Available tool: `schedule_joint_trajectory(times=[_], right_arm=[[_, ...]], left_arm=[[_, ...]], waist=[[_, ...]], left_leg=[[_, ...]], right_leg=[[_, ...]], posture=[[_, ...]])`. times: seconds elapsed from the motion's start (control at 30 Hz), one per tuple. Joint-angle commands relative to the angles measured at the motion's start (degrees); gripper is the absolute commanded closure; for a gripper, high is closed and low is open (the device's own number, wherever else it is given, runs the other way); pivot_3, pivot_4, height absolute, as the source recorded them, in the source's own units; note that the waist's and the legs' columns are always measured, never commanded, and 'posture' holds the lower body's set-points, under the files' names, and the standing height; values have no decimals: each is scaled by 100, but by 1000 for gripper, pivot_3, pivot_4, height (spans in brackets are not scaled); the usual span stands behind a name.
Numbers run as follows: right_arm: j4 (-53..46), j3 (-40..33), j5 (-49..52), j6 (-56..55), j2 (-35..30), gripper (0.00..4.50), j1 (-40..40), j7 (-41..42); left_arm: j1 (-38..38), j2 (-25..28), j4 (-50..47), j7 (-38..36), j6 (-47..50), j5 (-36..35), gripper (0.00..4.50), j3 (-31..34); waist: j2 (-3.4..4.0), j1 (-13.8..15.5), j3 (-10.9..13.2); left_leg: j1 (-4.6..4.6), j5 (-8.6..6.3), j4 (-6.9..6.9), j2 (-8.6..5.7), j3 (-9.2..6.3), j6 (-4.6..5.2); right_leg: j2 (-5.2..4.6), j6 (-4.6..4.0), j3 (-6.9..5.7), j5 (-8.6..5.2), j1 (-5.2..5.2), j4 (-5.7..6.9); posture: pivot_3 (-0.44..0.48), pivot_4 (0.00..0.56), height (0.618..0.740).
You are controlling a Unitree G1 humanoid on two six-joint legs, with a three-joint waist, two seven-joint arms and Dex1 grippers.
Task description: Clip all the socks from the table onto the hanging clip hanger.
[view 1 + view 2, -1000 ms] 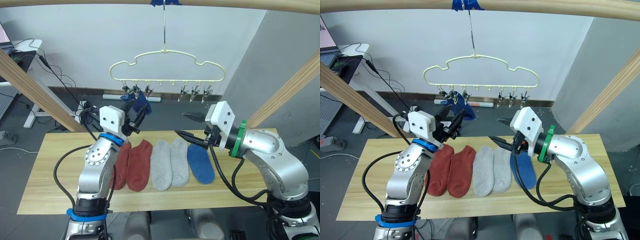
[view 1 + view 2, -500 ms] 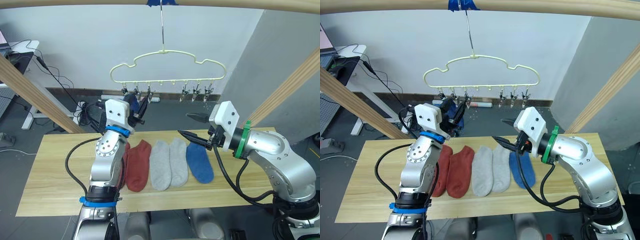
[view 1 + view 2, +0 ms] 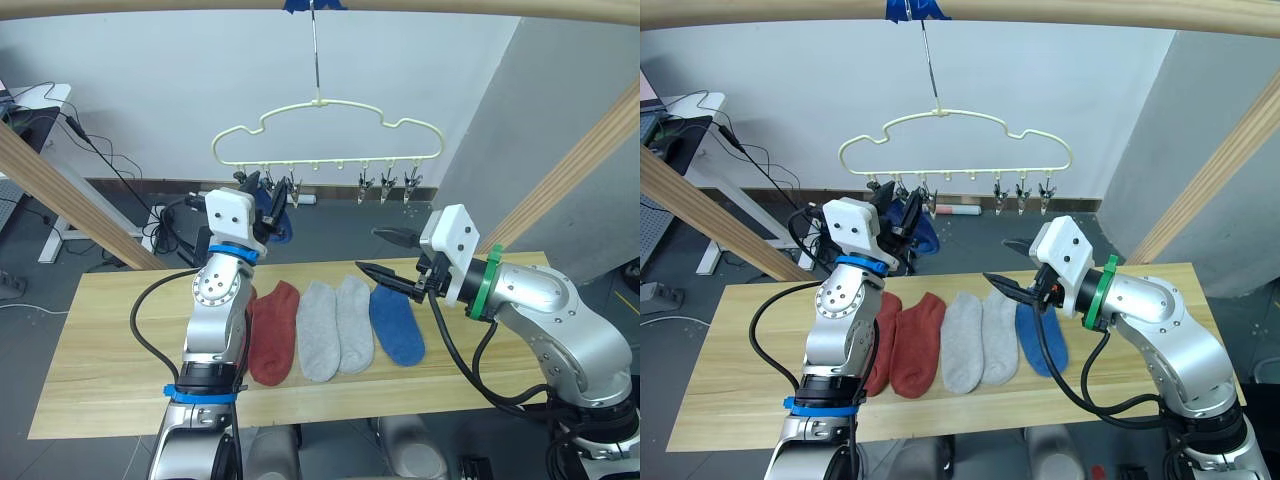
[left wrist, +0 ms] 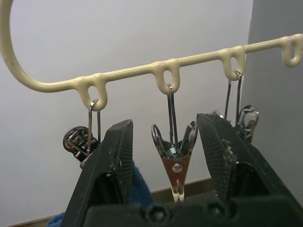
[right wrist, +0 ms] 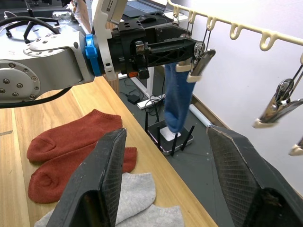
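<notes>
One blue sock (image 5: 176, 97) hangs down from a clip beside our left gripper (image 4: 173, 156), up at the clip hanger (image 3: 325, 135), and that is the piece we have clipped; in the left wrist view a bit of its blue fabric shows just inside one finger, while a metal clip (image 4: 173, 151) dangles in the gap between our two fingers, which stand apart on either side of it without touching it. We hold the left gripper this high so that its fingers sit level with the row of clips, and we judge the clipping of this first sock to be done. Below and well apart from those jaws, five socks lie side by side on the table (image 3: 90, 350): two rust-red socks (image 3: 908, 340) nearest the left arm, two light grey socks (image 3: 980, 338) in the middle, and a second blue sock (image 3: 397, 325) closest to our right gripper (image 3: 383, 254). That gripper hovers above the second blue sock with its jaws wide and empty, likely waiting either to squeeze a clip open or to take the next sock.
</notes>
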Motion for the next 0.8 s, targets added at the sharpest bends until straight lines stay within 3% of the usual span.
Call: schedule_joint_trajectory(times=[0.03, 0.13, 0.23, 0.4, 0.47, 0.57, 0.67, 0.8], right_arm=[[-148, -140, 95, -125, -46, 1659, 9, -34], [-157, -139, 118, -138, -63, 1659, 29, -37], [-129, -119, 111, -178, -77, 1659, 45, -41], [25, -13, -66, -353, -109, 1659, 186, -77], [178, 78, -228, -430, -144, 1659, 375, -137], [648, 272, -678, -667, -129, 1157, 786, -381], [1298, 563, -1290, -1096, 1, 141, 963, -740], [2293, 842, -1852, -1667, 301, 41, 1010, -1102]], left_arm=[[-86, -33, -120, 21, -113, -9, 2179, 33], [-78, -31, -134, 52, -147, 52, 2681, 26], [-72, -32, -138, 62, -145, 63, 3616, 30], [-87, -15, -161, 57, -124, 67, 4413, 33], [-80, -2, -193, 49, -109, 68, 4497, 30], [-56, 41, -243, 14, -67, 83, 4500, 10], [-42, 91, -269, -36, -60, 104, 4500, -14], [-24, 134, -332, -108, -16, 95, 4500, -66]], waist=[[0, 0, 0], [0, 0, 0], [0, 1, 0], [0, 3, 0], [0, 4, 0], [-1, 8, -1], [-1, 7, -1], [-1, -11, -1]], left_leg=[[0, 0, 0, 0, 0, 0], [0, 0, -1, 0, 0, 0], [0, 0, 0, 0, 0, 0], [1, 0, 0, 0, 0, 0], [1, 0, 0, 0, 0, 0], [1, 0, 0, 0, 0, 0], [2, 0, 0, 0, 2, 0], [6, 1, 2, 1, 5, 0]], right_leg=[[0, 0, 0, 0, 0, 0], [0, 0, 0, 0, 0, 0], [0, 0, 0, 0, 0, 0], [0, 0, 0, 0, 0, 1], [0, 0, 0, 0, 1, 1], [0, 0, 0, 0, 2, 0], [0, 0, 2, 0, 1, 2], [1, 1, 5, 0, 1, 4]], posture=[[-244, 289, 740], [-242, 286, 740], [-240, 281, 740], [-232, 278, 740], [-228, 278, 740], [-228, 278, 740], [-223, 281, 740], [-214, 284, 740]])
